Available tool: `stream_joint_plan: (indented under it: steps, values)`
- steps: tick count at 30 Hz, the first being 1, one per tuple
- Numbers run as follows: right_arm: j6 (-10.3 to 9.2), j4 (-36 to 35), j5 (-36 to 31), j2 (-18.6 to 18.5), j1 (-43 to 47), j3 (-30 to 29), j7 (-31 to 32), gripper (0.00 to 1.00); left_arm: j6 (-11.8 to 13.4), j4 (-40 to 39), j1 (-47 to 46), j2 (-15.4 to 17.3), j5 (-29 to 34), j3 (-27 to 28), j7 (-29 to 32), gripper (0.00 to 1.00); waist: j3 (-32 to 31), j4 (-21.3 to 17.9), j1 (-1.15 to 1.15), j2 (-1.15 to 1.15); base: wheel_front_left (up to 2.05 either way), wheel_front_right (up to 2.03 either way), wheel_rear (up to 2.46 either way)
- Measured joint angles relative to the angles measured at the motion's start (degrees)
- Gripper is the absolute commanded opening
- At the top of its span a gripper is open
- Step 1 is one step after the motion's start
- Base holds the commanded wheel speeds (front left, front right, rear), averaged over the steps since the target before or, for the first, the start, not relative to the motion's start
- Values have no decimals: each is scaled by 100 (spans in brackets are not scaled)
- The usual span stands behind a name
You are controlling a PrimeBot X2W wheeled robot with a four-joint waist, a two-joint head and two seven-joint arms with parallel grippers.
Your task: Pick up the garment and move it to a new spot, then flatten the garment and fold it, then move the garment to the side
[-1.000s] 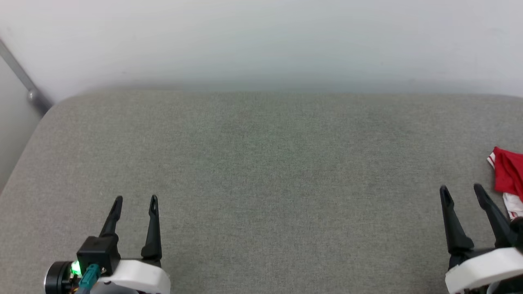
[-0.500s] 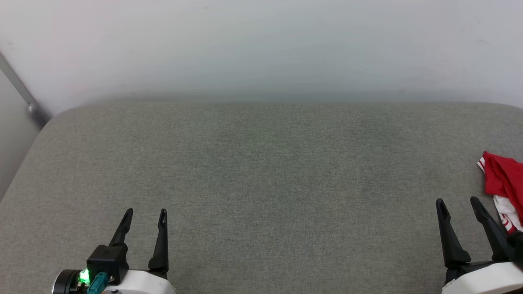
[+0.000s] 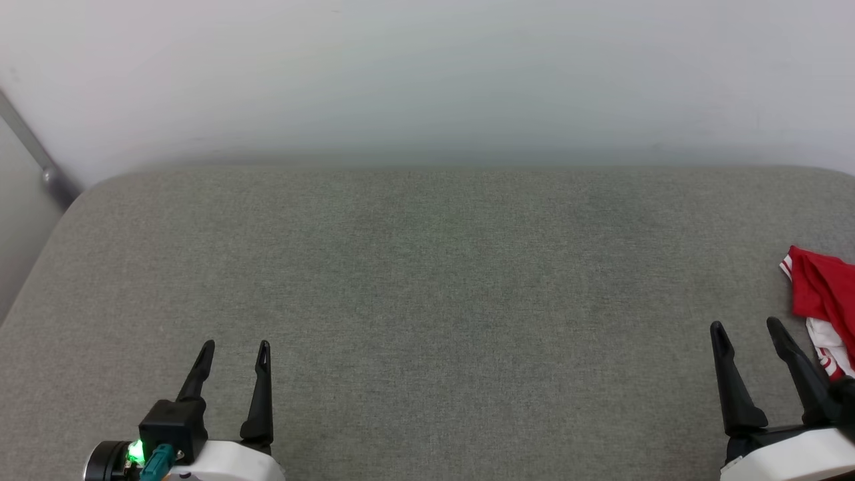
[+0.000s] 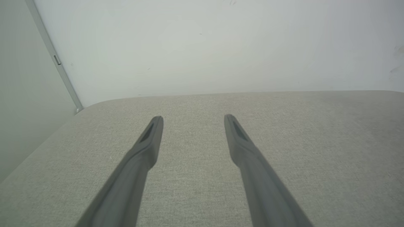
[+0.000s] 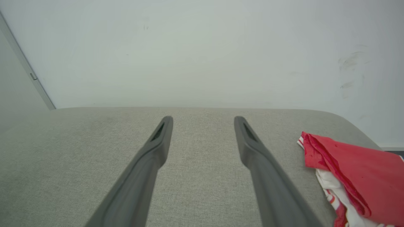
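The garment [image 3: 823, 300] is a folded red bundle with white and striped fabric showing at its near side, lying at the far right edge of the grey padded surface [image 3: 427, 280]. The right wrist view has the garment [image 5: 353, 173] at the lower right, beside the right finger. My right gripper [image 3: 747, 330] stands open just left of it, touching nothing, and is seen open again in its own view [image 5: 203, 120]. My left gripper [image 3: 235, 349] is open over bare fabric at the lower left, its fingers spread in the left wrist view [image 4: 193, 118].
A pale wall [image 3: 427, 73] rises behind the grey surface. A grey metal bar [image 3: 33, 150] slants down by the surface's far left corner. The surface's left edge [image 3: 40, 267] drops off beside my left gripper.
The head camera tilted, so the whole picture slid down since one second ago. Both grippers stay open and keep their places over the surface. The garment has not moved.
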Motion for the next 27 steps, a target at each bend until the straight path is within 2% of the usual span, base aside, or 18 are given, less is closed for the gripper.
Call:
stream_joint_plan:
  steps: [1,2,7,27]
  values:
    - [0,-9,0,0,1,0,-8,100,0,5,-7,0,0,3,-1,100,3,-1,0,0,0,0,0]
    - [0,-16,0,0,2,4,-9,0,0,11,-10,1,-1,5,-2,0,6,-3,0,0,0,0,0]
    - [0,245,96,29,12,34,-7,0,-11,208,118,-164,-90,-58,42,0,7,-6,0,0,0,0,0]
    - [0,846,2203,48,-253,62,58,0,-550,441,-28,-532,-1875,512,498,0,6,-32,0,0,0,0,0]
